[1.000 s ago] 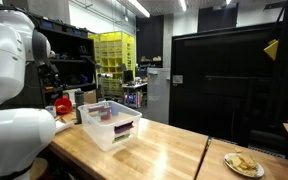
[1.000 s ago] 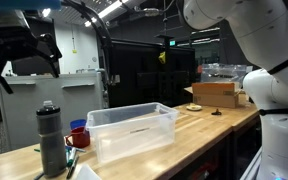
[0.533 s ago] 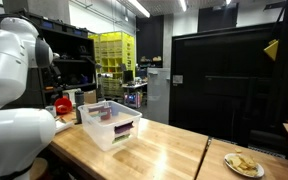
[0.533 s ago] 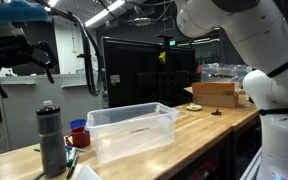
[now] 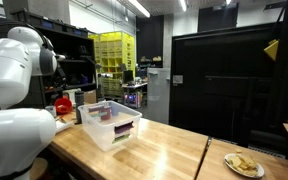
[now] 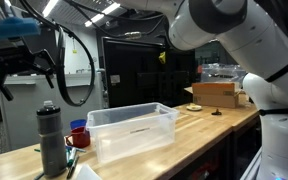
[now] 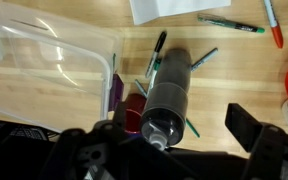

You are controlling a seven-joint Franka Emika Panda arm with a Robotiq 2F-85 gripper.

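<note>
With claw (image 7: 174,130) released above upright bottle (image 7: 169,95), best to centre over cap, avoiding bin (image 7: 46,58) at 10 o'clock.

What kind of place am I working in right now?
Most likely a robotics lab or workshop. There is a long wooden workbench, a yellow storage rack in the background, and a large black enclosure under ceiling strip lights.
</note>
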